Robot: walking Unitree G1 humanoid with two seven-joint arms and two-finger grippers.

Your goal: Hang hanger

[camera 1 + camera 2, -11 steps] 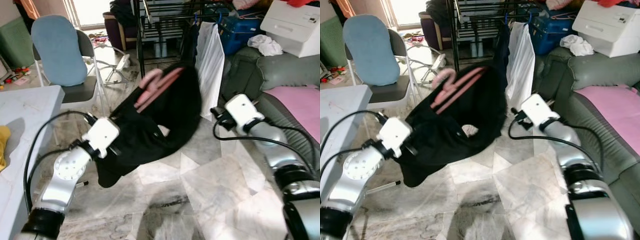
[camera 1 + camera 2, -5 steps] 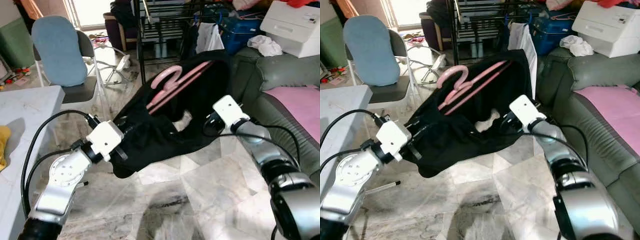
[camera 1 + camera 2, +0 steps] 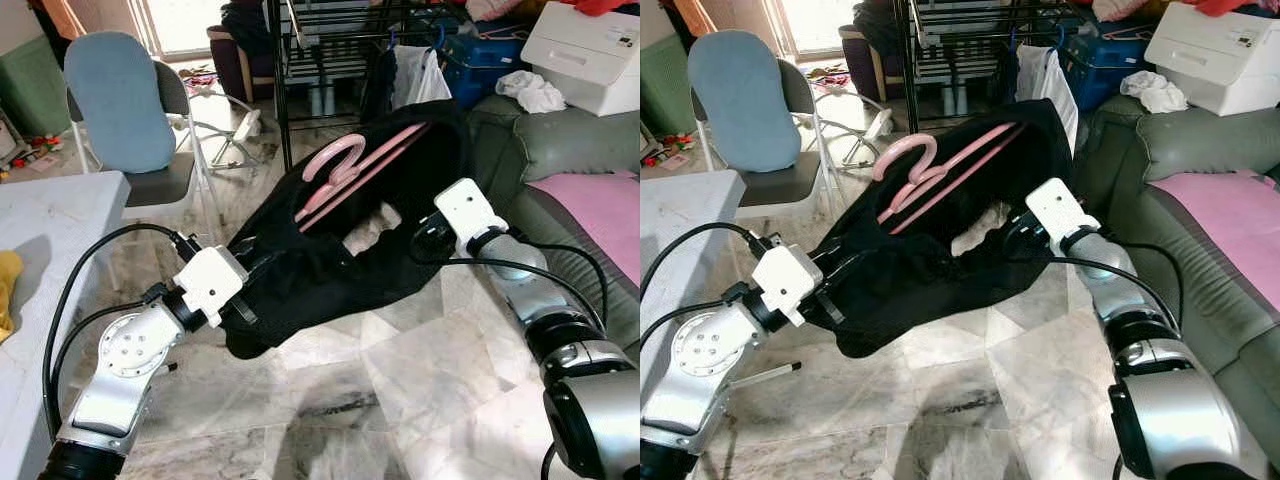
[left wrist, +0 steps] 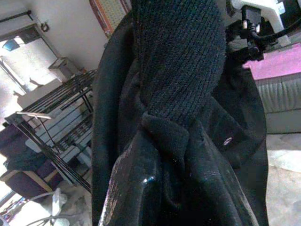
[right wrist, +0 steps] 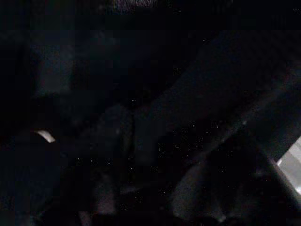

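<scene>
The pink hanger (image 3: pixel 345 175) lies across the top of a black garment (image 3: pixel 330 250) that I hold stretched between my two arms, above the marble floor (image 3: pixel 400 390). Its hook points toward the black drying rack (image 3: pixel 330 40), and its arms run along the garment's upper edge.

My left end effector (image 3: pixel 245 290) is at the garment's lower end; the left wrist view shows black knit bunched tightly against it, so it is clamped on the cloth. My right end effector (image 3: pixel 425 240) is buried in the garment's other side near the hanger's far end, and its wrist view is nearly black, so I cannot tell whether its fingers are closed.

Behind the garment, a white shirt (image 3: pixel 415 75) hangs from the rack. A chair with a blue cushion (image 3: pixel 120 100) stands to my left beside a grey table (image 3: pixel 40 250), and a green sofa (image 3: pixel 570 150) carrying a pink cloth (image 3: pixel 600 205) sits to my right.
</scene>
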